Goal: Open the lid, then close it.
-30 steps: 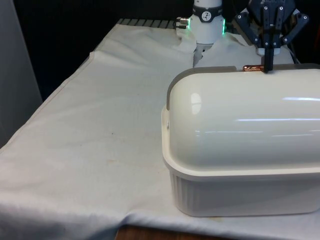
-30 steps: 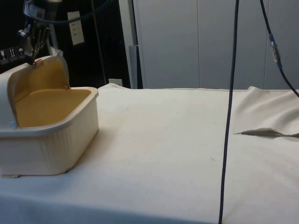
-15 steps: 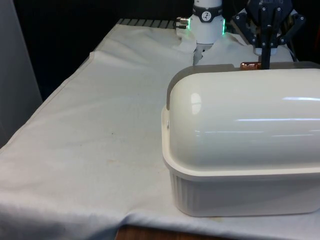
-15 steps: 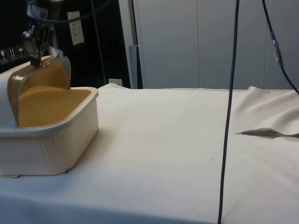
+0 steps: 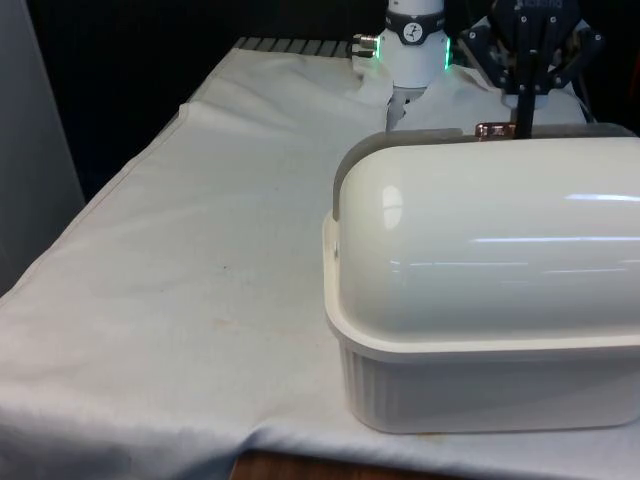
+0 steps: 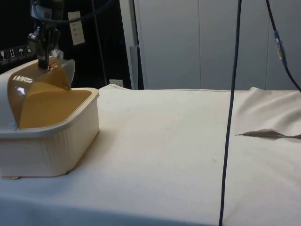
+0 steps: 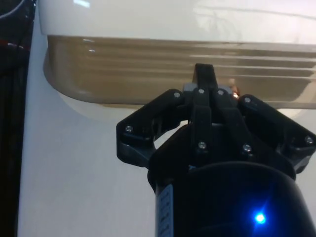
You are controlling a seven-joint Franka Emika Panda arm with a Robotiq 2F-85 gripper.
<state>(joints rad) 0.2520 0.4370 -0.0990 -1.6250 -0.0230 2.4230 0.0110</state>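
A cream plastic bread box (image 5: 480, 300) sits on the white cloth (image 5: 200, 280) at about four o'clock in the front view, its long axis running across that view from left to right; its back faces that camera as a smooth, glossy, rounded dome, while the base below is vertically ribbed with a projecting rim; in the side view the bread box (image 6: 47, 136) stands at about eight o'clock, its open mouth turned toward the table's free expanse; the roll-top lid (image 6: 40, 92) is a translucent amber-brown curved shell, part way down over the opening, with a pale lip at its leading edge and a small copper-coloured handle (image 5: 492, 130) along the top; the black gripper (image 5: 524, 122) points straight down at that handle, at about one o'clock in the front view; its fingers (image 7: 205, 79) are drawn close together beside the handle (image 7: 235, 92), not pinching it; the gripper (image 6: 44, 63) meets the lid's upper edge in the side view; the cloth is matt, faintly stained and wrinkled; a black cable (image 6: 230, 113) hangs vertically across the side view.
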